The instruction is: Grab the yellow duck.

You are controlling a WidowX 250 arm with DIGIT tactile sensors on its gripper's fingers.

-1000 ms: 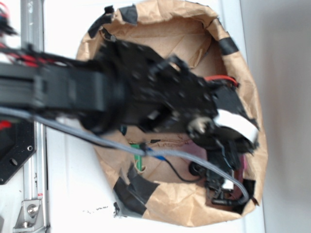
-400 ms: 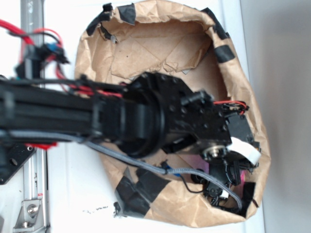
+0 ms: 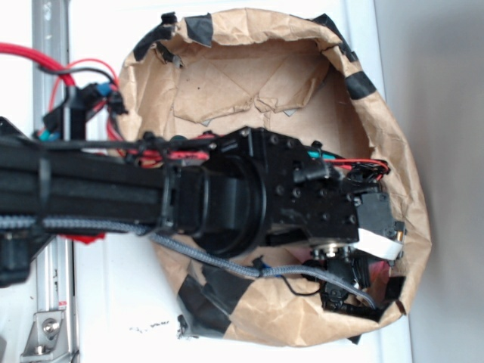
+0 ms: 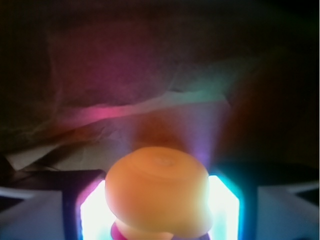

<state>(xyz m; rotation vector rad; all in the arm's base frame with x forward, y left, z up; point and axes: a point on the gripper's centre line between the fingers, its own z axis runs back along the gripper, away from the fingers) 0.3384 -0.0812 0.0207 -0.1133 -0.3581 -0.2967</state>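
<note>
- The workspace was a white tabletop carrying a crumpled brown paper bag laid open, its rim patched with strips of black tape; a metal rail ran along the left edge of the exterior view.
- Nearest the exterior camera, the black robot arm crossed the frame from the left, with red wires looped above it and a grey braided cable hanging beneath it.
- The arm's wrist section sat over the bag opening and hid most of the bag floor.
- The gripper reached down inside the bag near its lower right rim, just beside a white label on the wrist.
- In the wrist view, the yellow duck filled the lower centre of the frame, very close to the lens and blurred, appearing orange-yellow under the glare.
- The duck sat between two brightly lit gripper pads, one at each side of it.
- Whether the pads pressed on the duck or stood just clear of it could not be told from either view.
- Beyond the duck, the wrist view showed the dim, creased paper wall of the bag, tinted with pink and green reflections.
- The duck was not visible in the exterior view.
</note>
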